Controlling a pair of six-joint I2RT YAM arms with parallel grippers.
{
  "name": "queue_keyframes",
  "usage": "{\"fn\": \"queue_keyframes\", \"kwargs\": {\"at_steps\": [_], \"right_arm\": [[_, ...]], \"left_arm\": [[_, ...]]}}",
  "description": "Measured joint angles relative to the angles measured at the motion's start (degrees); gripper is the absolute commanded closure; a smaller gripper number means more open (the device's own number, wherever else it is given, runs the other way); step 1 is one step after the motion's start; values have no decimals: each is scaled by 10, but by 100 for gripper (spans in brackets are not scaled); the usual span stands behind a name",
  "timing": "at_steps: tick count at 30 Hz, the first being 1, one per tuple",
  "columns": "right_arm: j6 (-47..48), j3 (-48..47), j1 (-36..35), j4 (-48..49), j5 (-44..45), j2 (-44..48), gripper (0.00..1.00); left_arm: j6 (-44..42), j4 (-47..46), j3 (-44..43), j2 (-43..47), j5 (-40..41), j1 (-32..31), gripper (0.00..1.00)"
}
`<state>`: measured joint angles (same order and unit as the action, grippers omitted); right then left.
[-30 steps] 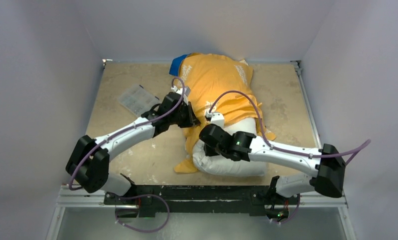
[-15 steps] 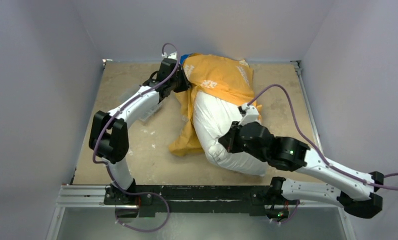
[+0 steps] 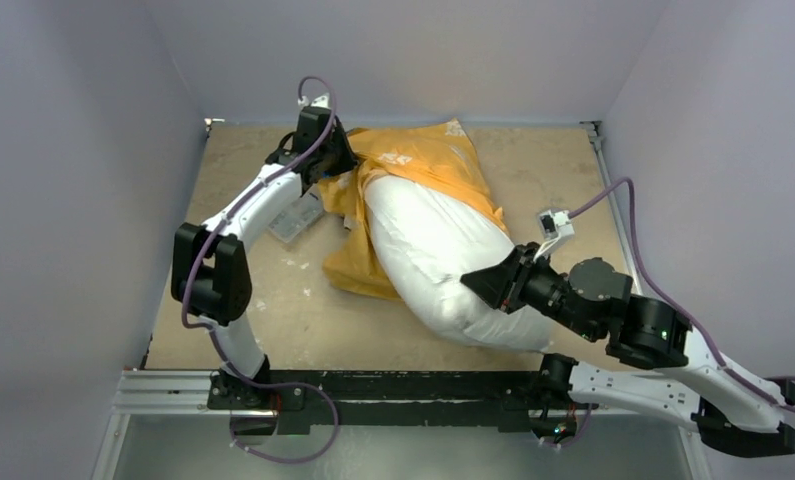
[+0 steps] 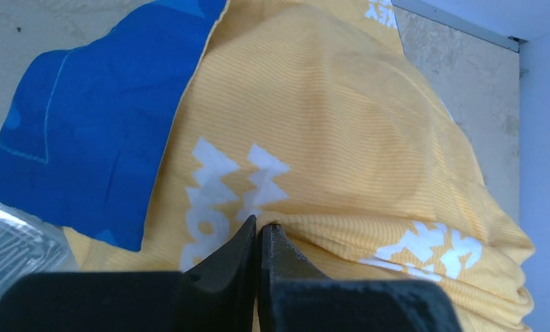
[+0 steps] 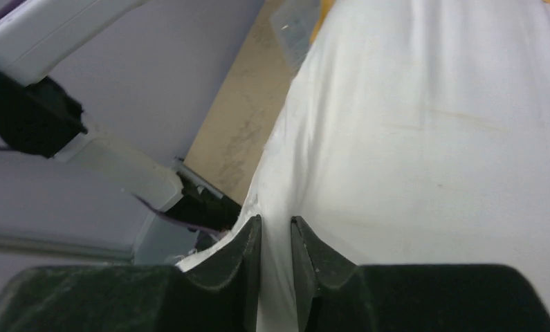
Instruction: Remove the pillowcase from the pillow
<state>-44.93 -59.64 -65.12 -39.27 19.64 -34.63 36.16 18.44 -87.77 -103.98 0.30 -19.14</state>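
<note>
While the left gripper (image 4: 259, 227) pinches the pillowcase (image 4: 341, 124), the right gripper (image 5: 275, 227) clamps the pillow (image 5: 431, 138) at its near end.

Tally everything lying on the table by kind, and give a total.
Orange-yellow fabric pillowcase with white lettering: 1
Plump plain white pillow: 1
Clear plastic compartment box: 1
Total: 3

white arm links (image 3: 258, 205), black joints (image 3: 213, 275), purple cables (image 3: 625, 181)
</note>
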Motion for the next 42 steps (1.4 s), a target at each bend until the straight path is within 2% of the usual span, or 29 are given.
{"fn": "queue_keyframes", "kwargs": {"at_steps": [2, 5, 11, 17, 21, 26, 28, 29, 30, 31, 32, 33, 35, 36, 39, 42], "right_arm": [[2, 0, -1, 18, -18, 5, 41], [17, -5, -5, 66, -52, 1, 4], [49, -34, -5, 149, -61, -84, 1], [51, -93, -5, 174, 10, -293, 1], [45, -113, -1, 164, 55, -428, 1], [36, -127, 3, 162, 107, -552, 1], [28, -127, 8, 167, 128, -596, 7], [22, -125, 12, 173, 136, -614, 12], [18, -118, 17, 182, 142, -627, 21], [14, -109, 22, 193, 146, -636, 37], [9, -96, 28, 205, 150, -642, 59], [2, -85, 33, 214, 155, -646, 72], [-9, -73, 40, 224, 156, -650, 93], [-16, -70, 42, 230, 155, -650, 100], [-28, -57, 43, 249, 149, -635, 100], [-19, -21, 46, 275, 123, -580, 100]], "left_arm": [[0, -9, 19, 20, 2, 0, 100], [0, -19, 58, 57, 11, 10, 100], [2, -52, 148, 121, 30, -9, 100], [2, -71, 208, 175, 30, -51, 100], [2, -73, 228, 201, 30, -54, 100], [2, -73, 230, 210, 30, -54, 100], [2, -76, 234, 210, 30, -54, 100], [2, -77, 236, 210, 30, -54, 100], [2, -77, 239, 210, 30, -54, 100], [2, -75, 240, 210, 30, -54, 100], [2, -75, 240, 210, 31, -54, 100], [2, -76, 240, 210, 31, -54, 100], [2, -77, 240, 210, 32, -54, 100], [2, -77, 240, 210, 32, -54, 100], [2, -78, 240, 210, 32, -54, 100], [2, -82, 240, 210, 32, -54, 100]]}}
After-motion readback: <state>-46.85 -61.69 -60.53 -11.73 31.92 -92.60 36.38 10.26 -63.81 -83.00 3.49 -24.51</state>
